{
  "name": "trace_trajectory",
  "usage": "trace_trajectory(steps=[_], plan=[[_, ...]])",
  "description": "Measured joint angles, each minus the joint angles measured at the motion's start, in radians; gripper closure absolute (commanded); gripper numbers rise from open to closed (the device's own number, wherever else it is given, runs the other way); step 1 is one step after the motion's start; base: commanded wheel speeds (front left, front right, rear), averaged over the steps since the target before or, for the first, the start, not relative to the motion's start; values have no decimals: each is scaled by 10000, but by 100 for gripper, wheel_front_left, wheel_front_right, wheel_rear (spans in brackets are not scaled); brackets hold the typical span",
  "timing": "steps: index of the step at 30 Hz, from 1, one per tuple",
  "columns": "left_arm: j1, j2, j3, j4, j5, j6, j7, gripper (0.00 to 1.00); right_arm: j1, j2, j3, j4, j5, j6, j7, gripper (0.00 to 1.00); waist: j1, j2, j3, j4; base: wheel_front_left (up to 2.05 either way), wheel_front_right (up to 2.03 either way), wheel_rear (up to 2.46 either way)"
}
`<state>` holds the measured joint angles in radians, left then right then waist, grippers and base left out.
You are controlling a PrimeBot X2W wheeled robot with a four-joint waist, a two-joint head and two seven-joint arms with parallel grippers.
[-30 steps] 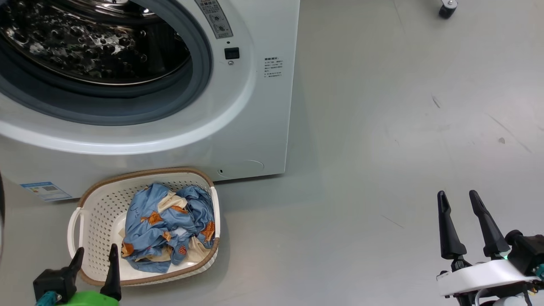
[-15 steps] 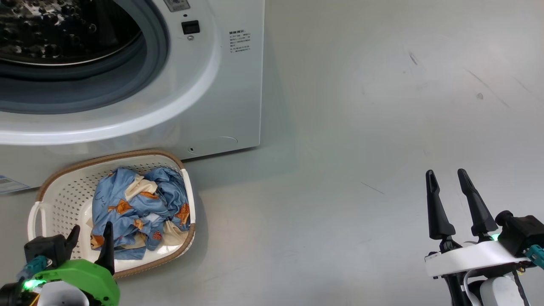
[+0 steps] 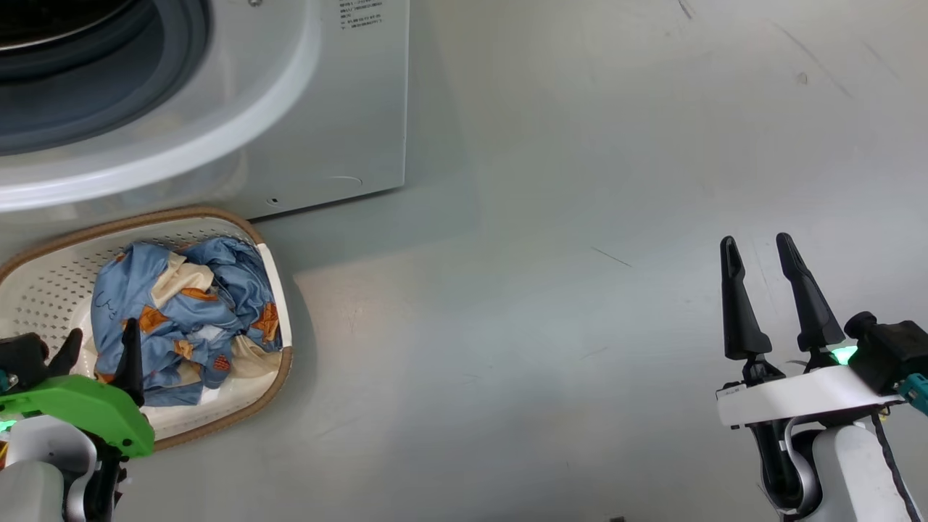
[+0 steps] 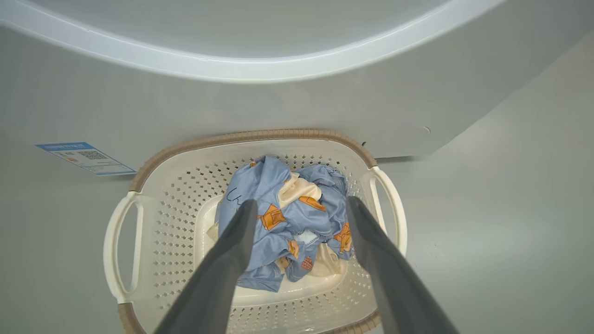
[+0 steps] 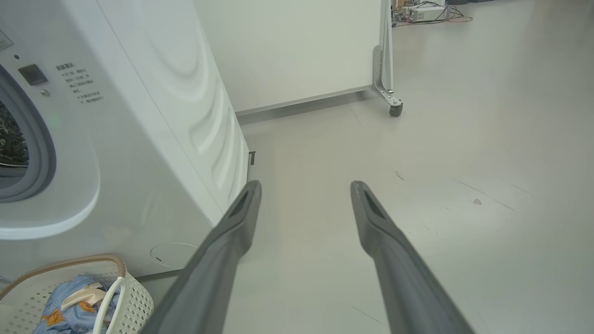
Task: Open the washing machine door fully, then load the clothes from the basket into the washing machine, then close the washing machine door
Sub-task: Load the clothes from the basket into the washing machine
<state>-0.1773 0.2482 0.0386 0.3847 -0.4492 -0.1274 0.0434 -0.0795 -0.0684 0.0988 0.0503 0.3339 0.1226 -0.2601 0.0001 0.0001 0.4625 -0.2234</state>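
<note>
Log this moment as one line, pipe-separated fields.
left gripper: open, aimed at clothes in basket | right gripper: open, empty, over floor | washing machine: drum opening exposed | clothes: not yet grasped

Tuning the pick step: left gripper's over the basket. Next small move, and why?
Probably lower the left gripper straight down onto the clothes. It stands open and frames the bundle in the wrist view, seemingly above it, and the clothes lie loose inside the basket.

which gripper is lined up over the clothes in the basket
The left gripper, with the green casing: its open fingers frame the clothes in the basket. The right gripper hangs open over the floor, well aside.
</note>
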Motion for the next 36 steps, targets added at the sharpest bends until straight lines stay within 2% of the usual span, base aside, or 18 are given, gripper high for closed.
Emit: trace_trajectory(steps=[17,24,36], plan=[[-1180,466,-59,1294,-811,0,895,0,-846,21,94,2,0,0,0,0,0,0,1382,-327,0,0,0],[-1652,832,-79,1603,-821,0,1227,0,-1031,10,138,-4,-2,0,0,0,0,0,1755,-393,0,0,0],[-2564,1076,-12,2190,-823,0,1553,0,-1462,-2,167,-117,-2,0,0,0,0,0,2676,-468,0,0,0]])
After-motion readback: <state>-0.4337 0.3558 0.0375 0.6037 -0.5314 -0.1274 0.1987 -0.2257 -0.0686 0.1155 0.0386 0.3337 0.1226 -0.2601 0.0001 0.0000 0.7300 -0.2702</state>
